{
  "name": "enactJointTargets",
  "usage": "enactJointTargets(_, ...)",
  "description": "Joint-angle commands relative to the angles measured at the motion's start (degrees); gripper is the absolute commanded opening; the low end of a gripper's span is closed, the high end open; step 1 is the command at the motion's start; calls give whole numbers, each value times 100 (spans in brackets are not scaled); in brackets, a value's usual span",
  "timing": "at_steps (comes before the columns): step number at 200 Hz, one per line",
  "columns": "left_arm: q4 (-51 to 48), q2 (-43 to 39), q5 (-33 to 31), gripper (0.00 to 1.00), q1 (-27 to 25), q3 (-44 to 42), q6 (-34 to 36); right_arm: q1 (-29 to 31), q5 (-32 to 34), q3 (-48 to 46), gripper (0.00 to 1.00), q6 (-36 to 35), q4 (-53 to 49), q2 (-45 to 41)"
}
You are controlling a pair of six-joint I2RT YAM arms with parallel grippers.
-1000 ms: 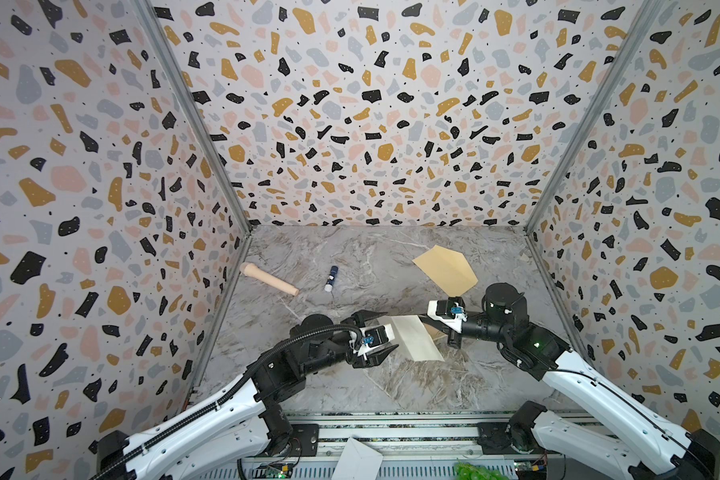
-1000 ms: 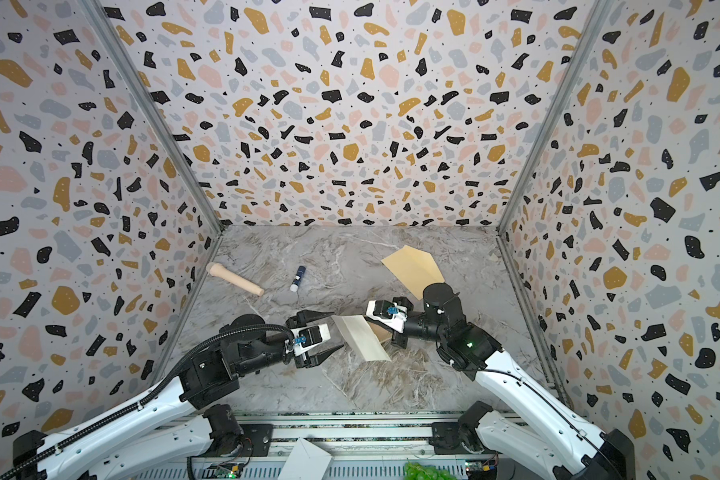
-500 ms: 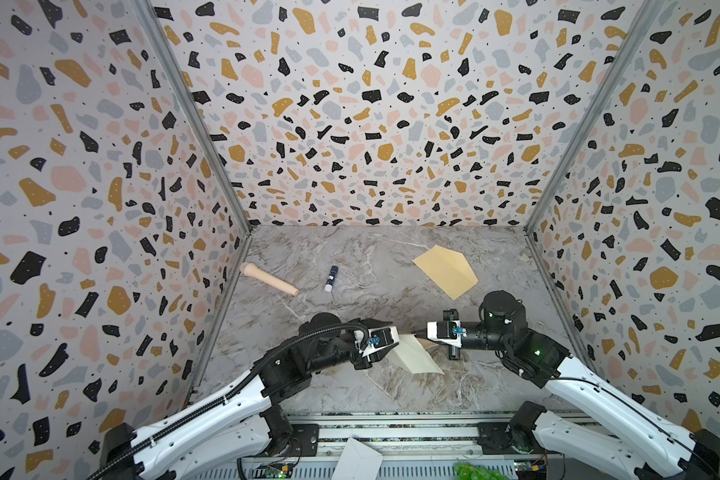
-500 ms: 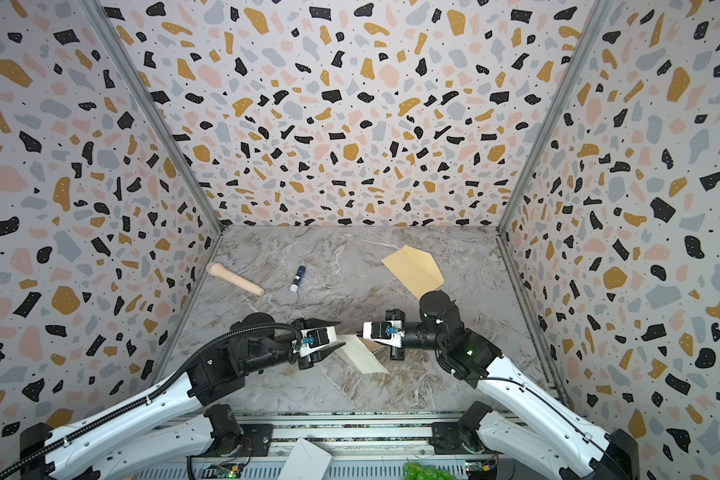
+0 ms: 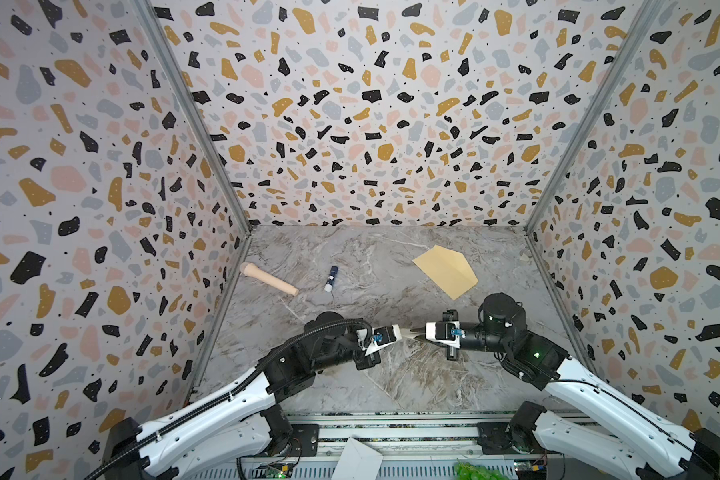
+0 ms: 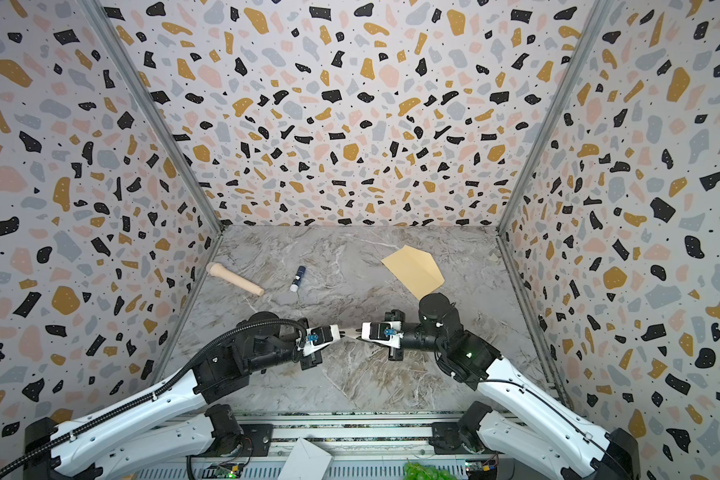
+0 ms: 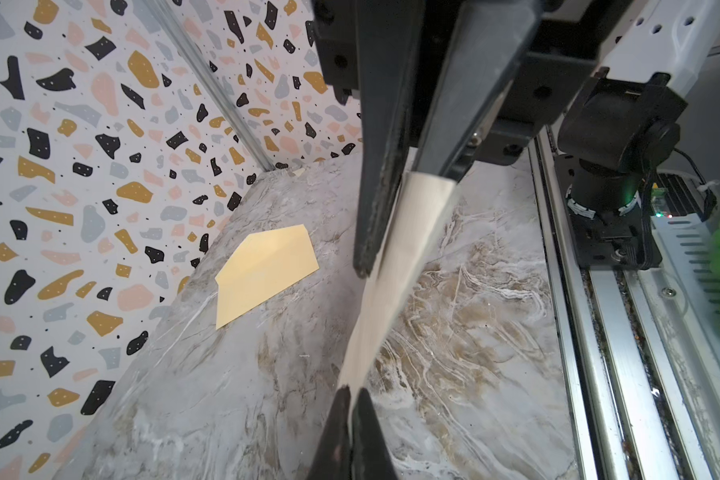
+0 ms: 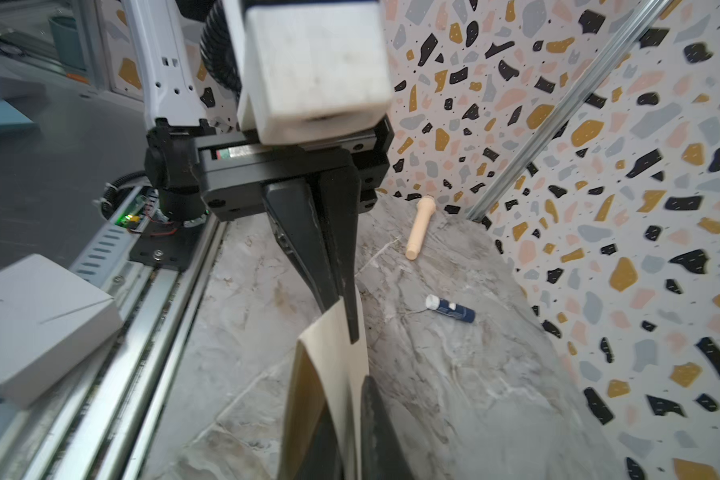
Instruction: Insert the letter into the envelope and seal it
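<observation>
The letter (image 5: 408, 331) (image 6: 347, 332), a cream sheet seen edge-on in both top views, hangs above the table's front middle between the two grippers. My left gripper (image 5: 400, 332) (image 7: 352, 392) is shut on one end of it. In the left wrist view the letter (image 7: 408, 232) runs from those tips up into the right gripper's fingers (image 7: 379, 187). My right gripper (image 5: 415, 332) (image 8: 346, 399) holds the other end, where the letter (image 8: 333, 365) curls into a fold. The tan envelope (image 5: 445, 270) (image 6: 414, 272) (image 7: 262, 270) lies flat at the back right, flap open, touched by neither gripper.
A wooden handle (image 5: 269, 280) (image 8: 418, 226) lies by the left wall. A small blue glue stick (image 5: 331, 278) (image 8: 449, 309) lies to its right. Terrazzo walls close three sides. A metal rail (image 5: 391, 432) runs along the front, with a white paper piece (image 5: 356, 461) beyond it.
The letter has turned from a broad, slanted sheet to edge-on. My left gripper has closed on its end. The right gripper has swung round to face the left one tip to tip.
</observation>
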Motion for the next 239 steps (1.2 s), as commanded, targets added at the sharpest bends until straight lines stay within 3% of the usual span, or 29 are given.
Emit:
enactJointTargets(1,312,26,-428,0,-3,80,-833,29,1065,41,24,74,126,-187)
enactJointTargets(31,321,104,-584,0,-8,78,-1748,17,2889,31,40,136,154,-497)
enactJointTargets(49,243,174,-593,0,-6,89,-1977,16,3150,173,48,71,-171,-701)
enactJointTargets(75,-29,297,-575,0,-9,394,-1906,16,2429,404,63,24,-781,-992)
enactJointTargets(100,194,325,-809,0,-7,517,-2205,16,1484,376,69,168,-975,-1198)
enactJointTargets(121,520,316,-571,0,-20,322,-2027,16,916,262,73,183,-943,-1171)
enactJointTargets(174,-355,494,-2,0,-27,442,-973,16,838,413,72,148,-754,-469)
enactJointTargets(217,-425,418,-63,0,-42,326,-711,25,573,421,69,244,-472,-104)
enactJointTargets(239,-403,346,-86,0,-37,274,-633,25,402,441,63,259,-467,35)
